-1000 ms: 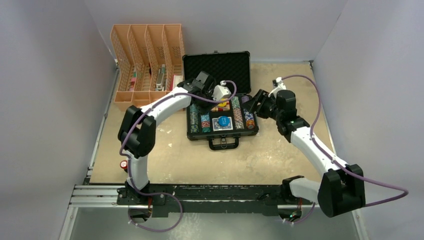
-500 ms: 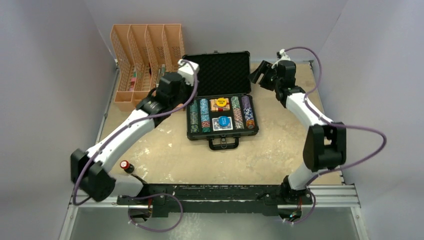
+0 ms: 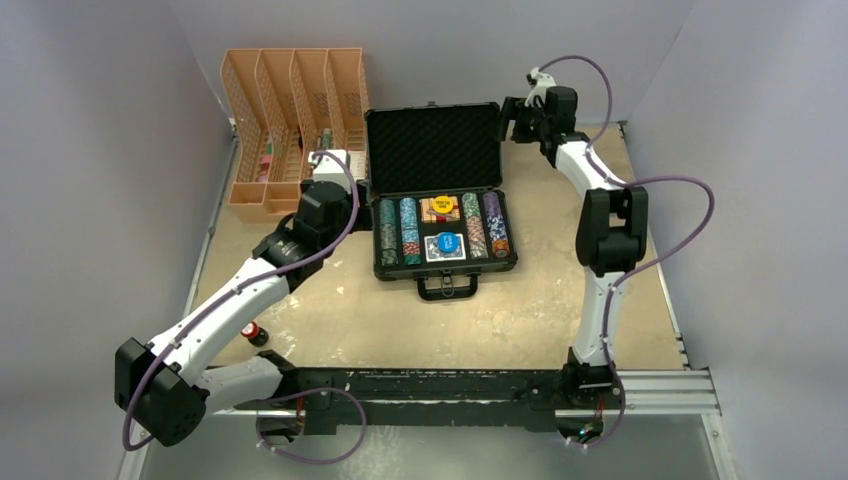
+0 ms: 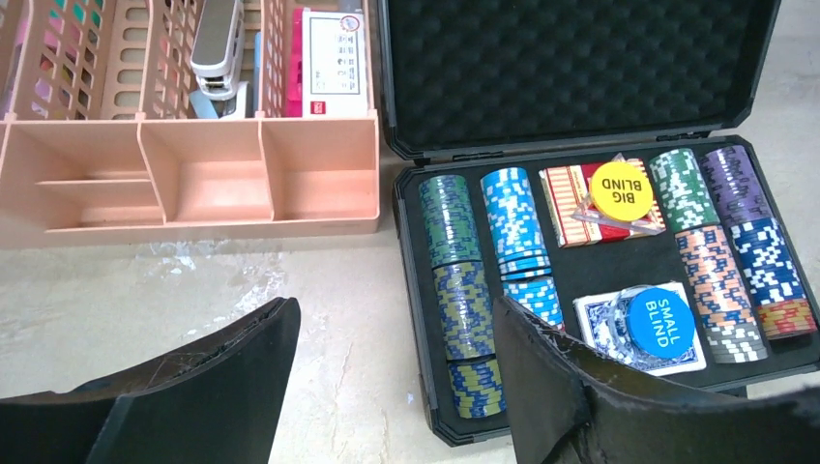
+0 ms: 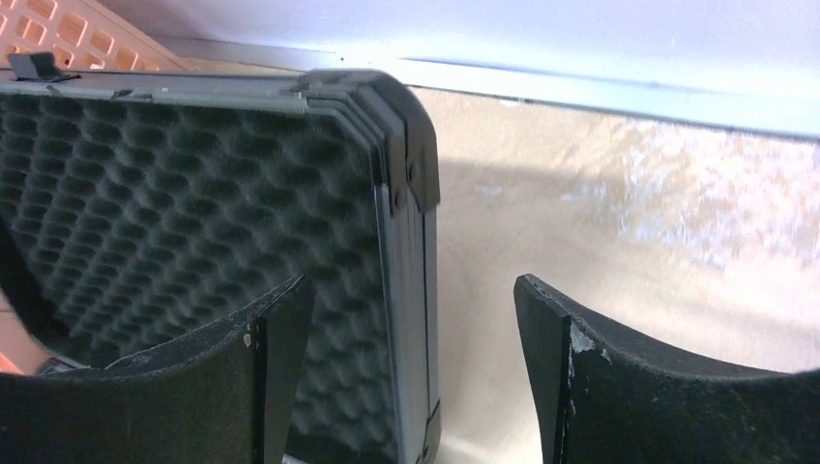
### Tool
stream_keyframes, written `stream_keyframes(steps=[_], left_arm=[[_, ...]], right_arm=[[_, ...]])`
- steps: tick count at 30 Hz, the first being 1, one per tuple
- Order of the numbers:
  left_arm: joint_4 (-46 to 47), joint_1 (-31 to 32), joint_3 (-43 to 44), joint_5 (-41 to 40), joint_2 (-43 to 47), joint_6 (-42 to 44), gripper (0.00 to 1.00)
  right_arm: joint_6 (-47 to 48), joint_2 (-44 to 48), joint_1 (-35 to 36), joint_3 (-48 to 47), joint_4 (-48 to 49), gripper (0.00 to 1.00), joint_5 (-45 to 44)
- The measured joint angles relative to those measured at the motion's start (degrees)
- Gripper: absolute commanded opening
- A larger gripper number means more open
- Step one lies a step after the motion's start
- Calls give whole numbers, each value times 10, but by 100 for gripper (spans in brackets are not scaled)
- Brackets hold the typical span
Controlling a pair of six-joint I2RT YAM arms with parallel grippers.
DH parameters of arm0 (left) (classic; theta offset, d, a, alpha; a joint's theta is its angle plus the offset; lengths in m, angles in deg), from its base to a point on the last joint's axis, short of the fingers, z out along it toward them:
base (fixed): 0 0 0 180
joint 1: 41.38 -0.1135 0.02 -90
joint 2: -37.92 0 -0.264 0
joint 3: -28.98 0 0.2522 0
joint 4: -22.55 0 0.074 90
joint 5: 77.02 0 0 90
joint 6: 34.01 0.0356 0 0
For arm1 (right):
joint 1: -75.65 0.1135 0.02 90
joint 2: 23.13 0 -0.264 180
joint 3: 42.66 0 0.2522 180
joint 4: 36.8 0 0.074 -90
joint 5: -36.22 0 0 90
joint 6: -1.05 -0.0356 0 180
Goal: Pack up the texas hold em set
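Left pincer [image 4: 394, 319]: jaws spread wide, nothing between them. It hangs over the desk [image 3: 400, 320], with the orange organiser [image 3: 290, 120] on its left and the case [image 3: 445, 262] on its right. A small red-and-black bottle [image 3: 255, 332] stands on the desk by the left forearm.

Case sits mid-desk, open. The lid [image 3: 435, 148] is tilted up at the back with its foam lining showing, and the handle [image 3: 447, 287] faces the arms.

Tray contents, left to right:
- two columns of chips [image 4: 454, 280], green-blue, then blue-white
- red deck [image 4: 580, 198] at the back, yellow BIG BLIND disc [image 4: 619, 188] on top
- blue deck [image 4: 604, 329] nearer the handle, blue SMALL BLIND disc [image 4: 658, 324] on top
- two more chip columns: green over orange, then purple over blue-white

Everything seen is seated in the foam slots.

Right pincer [image 5: 406, 290]: jaws spread, holding nothing. It is up at the lid's far right corner. In the wrist view the lid's right edge runs between the two fingers [image 5: 571, 387]. Can't tell whether either finger touches it.
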Motion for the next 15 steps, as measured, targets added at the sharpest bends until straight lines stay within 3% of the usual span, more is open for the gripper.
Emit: stream_keyframes(steps=[3,6,9,15], left_arm=[[2,0,-6,2,-1,2,68],[15,0,-6,12,-1,6,67],[20,0,-6,20,-1,10,66],[20,0,-6,26,-1,11,66]], right_arm=[[35,-42,0,-59,-19,75,15],[66,-71,0,-100,-28,62,33],[88,-78,0,-106,-31,48,54],[97,-61,2,-73,-12,37,30]])
